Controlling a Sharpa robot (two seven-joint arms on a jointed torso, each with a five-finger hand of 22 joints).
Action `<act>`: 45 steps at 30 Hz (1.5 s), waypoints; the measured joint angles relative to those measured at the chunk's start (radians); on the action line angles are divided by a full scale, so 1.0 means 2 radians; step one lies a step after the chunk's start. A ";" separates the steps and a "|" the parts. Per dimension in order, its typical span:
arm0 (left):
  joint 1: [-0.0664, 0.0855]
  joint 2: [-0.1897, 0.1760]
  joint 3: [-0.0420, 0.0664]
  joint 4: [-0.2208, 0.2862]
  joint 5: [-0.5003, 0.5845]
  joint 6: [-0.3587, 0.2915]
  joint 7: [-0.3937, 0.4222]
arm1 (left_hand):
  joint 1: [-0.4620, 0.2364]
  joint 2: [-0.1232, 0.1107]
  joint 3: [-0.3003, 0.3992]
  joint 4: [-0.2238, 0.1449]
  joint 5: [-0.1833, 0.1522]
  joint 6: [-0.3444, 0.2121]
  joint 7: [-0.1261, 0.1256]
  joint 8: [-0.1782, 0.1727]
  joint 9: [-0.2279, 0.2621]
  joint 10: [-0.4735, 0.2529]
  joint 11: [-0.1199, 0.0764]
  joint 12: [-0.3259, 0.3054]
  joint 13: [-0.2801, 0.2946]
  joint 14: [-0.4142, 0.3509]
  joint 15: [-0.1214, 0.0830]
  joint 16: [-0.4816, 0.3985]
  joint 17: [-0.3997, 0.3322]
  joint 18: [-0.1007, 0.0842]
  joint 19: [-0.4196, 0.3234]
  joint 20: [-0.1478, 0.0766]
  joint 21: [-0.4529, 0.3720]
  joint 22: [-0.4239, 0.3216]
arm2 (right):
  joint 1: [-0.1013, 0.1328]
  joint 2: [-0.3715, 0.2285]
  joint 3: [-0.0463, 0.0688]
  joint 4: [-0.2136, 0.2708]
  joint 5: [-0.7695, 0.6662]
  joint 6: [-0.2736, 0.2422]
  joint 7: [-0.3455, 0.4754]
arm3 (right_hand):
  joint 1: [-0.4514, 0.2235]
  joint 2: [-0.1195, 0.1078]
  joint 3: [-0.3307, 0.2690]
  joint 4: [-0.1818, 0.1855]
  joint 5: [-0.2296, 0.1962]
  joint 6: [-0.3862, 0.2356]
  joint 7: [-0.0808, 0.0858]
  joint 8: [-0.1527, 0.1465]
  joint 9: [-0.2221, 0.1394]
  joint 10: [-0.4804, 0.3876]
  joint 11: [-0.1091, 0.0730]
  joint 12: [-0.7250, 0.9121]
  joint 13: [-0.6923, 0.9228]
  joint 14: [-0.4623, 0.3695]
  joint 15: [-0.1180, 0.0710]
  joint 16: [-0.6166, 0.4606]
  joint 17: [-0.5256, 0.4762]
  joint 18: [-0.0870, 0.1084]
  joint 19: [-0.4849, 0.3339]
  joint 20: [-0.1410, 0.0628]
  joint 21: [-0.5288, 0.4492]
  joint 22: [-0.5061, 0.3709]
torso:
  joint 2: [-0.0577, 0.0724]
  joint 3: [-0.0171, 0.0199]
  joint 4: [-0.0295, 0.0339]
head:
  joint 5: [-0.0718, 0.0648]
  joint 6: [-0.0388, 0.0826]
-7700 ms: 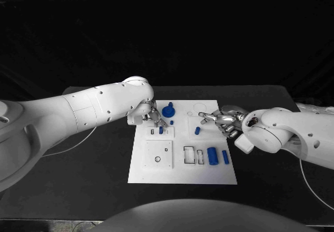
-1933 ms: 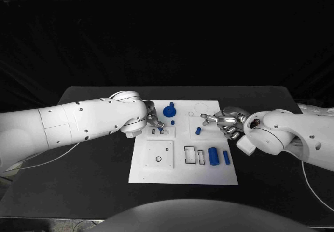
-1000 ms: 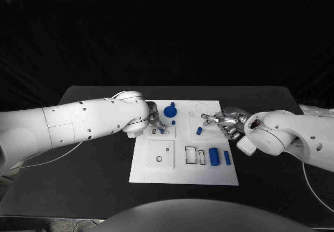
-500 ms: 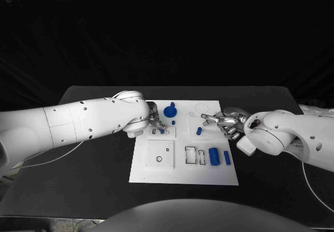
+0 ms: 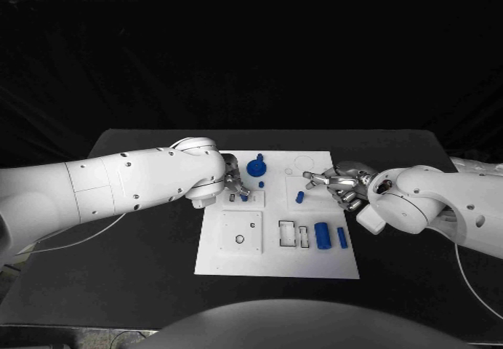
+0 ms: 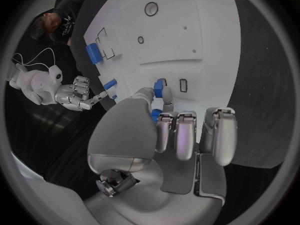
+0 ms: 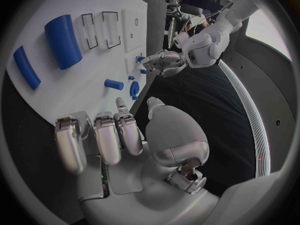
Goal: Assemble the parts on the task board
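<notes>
Left hand [image 6: 164,130] pinches blue peg [image 6: 165,94] upright.

The far left of the white board [image 5: 275,262] is crowded by the left hand [image 5: 235,183] and a blue knob [image 5: 255,169]; the right hand [image 5: 337,183] hangs over the far right edge. The near half is left open above low blue cylinders [image 5: 323,235].

Table [image 5: 137,269]: black, flat, matte.
Backdrop [image 5: 251,65]: dark behind the table, possibly a curtain.
Light: even; details easy to tell.
</notes>
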 measured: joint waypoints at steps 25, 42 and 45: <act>-0.001 -0.002 0.000 0.001 0.000 -0.007 0.002 | 0.003 0.003 0.001 -0.001 0.001 0.001 0.001 0.002 0.000 0.000 0.000 0.000 0.000 0.000 0.000 0.000 0.000 0.000 0.000 0.000 0.000 0.000 | -0.001 0.001 0.000 -0.001 0.000 0.000 0.000 | 0.002 0.002 0.000 0.000 0.000 0.000 0.000 0.000 0.000 0.000 0.000 0.000 0.000 0.000 0.000 0.000 0.000 0.000 0.000 0.000 0.000 0.000 | 0.000 -0.0001 0.0000 | -0.001 0.000; -0.001 -0.002 0.000 -0.001 0.000 -0.012 0.002 | 0.003 0.003 0.004 -0.001 0.000 0.001 0.001 0.000 0.000 0.000 0.000 0.000 0.000 0.000 0.000 0.000 0.000 0.000 0.000 0.000 0.000 0.000 | -0.001 0.001 0.000 -0.001 0.000 0.000 0.000 | 0.002 0.002 0.000 0.000 0.000 0.000 0.000 0.000 0.000 0.000 0.000 0.000 0.000 0.000 0.000 0.000 0.000 0.000 0.000 0.000 0.000 0.000 | 0.000 -0.0001 -0.0002 | -0.002 0.000; -0.001 -0.002 0.000 -0.003 0.000 -0.012 0.002 | 0.003 0.003 0.004 -0.001 0.000 0.001 0.001 0.001 0.000 0.000 0.000 0.000 0.000 0.000 0.000 0.000 0.000 0.000 0.000 0.000 0.000 0.000 | -0.001 0.001 0.000 -0.001 0.000 0.000 0.000 | 0.002 0.002 0.000 0.000 0.000 0.000 0.000 0.000 0.000 0.000 0.000 0.000 0.000 0.000 0.000 0.000 0.000 0.000 0.000 0.000 0.000 0.000 | 0.000 0.0000 -0.0002 | -0.001 0.000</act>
